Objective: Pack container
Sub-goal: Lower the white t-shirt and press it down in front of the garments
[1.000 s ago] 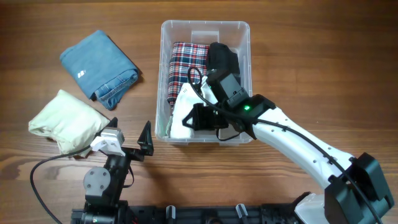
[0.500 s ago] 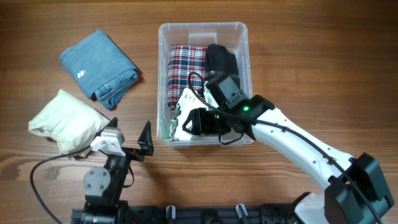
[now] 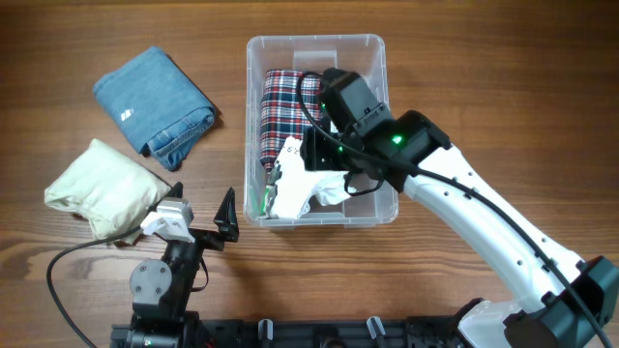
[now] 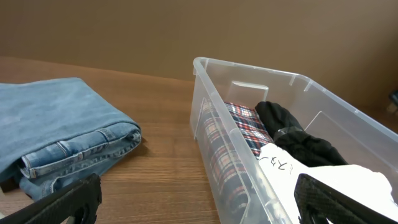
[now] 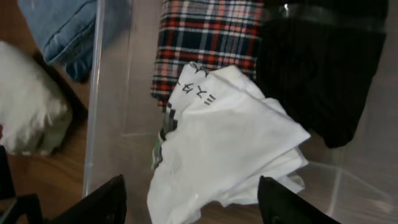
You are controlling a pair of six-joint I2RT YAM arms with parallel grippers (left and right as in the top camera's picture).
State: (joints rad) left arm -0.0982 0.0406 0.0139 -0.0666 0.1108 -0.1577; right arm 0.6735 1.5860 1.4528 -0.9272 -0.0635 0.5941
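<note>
Three folded garments lie in the clear, round-cornered container (image 3: 316,40) at the table's (image 3: 484,77) far centre: a plaid one (image 3: 285,92), a black one (image 5: 323,68) and a white printed one (image 3: 295,188) nearest. The right gripper (image 5: 193,208) hovers over the white one, jaws spread wide. The left gripper (image 3: 203,220), also wide apart, sits near the table's front, holding nothing. Jeans (image 3: 155,104) and a cream cloth (image 3: 104,188) lie to the left.
</note>
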